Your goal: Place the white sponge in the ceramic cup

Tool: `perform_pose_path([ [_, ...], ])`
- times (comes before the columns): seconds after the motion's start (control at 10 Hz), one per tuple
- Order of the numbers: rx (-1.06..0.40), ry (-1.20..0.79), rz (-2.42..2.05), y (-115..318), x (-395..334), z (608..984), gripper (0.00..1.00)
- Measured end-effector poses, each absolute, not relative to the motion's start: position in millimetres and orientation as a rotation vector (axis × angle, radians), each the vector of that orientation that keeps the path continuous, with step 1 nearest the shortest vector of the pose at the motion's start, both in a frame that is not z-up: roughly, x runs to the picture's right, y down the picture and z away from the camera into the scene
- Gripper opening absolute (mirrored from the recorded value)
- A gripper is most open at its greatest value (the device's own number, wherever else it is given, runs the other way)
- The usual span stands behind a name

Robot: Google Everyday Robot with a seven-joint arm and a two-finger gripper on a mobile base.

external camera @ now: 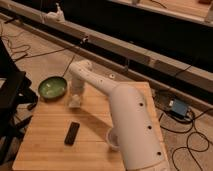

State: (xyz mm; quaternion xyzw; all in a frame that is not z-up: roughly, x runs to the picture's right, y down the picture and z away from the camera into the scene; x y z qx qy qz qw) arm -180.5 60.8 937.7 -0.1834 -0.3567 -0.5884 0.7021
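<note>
While it hangs low over the table (50, 131) just beside the green bowl (52, 87), your gripper (75, 98) has its jaws closed on the white sponge (74, 104).

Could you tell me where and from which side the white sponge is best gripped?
By two opposite side edges, from straight above: the white sponge lies flat on the table beside the green bowl, leaving only its edges to pinch. The gripper is there, apparently shut on it.

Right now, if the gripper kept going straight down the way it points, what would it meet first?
The gripper points down at the small flat white sponge, which seems already at its tips; just beneath lies the light wooden tabletop. Depth is unclear.
</note>
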Motion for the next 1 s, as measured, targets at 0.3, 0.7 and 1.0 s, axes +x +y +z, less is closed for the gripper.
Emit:
perform_pose_path([
  [0.3,-0.386,-0.773,-1.308,40.1,-168.4,912.8,0.0],
  [0.7,-0.416,-0.783,-1.309,23.3,-124.7,865.7,0.0],
  [1.0,-0.421,-0.735,-1.271,1.7,-81.7,830.5,0.0],
])
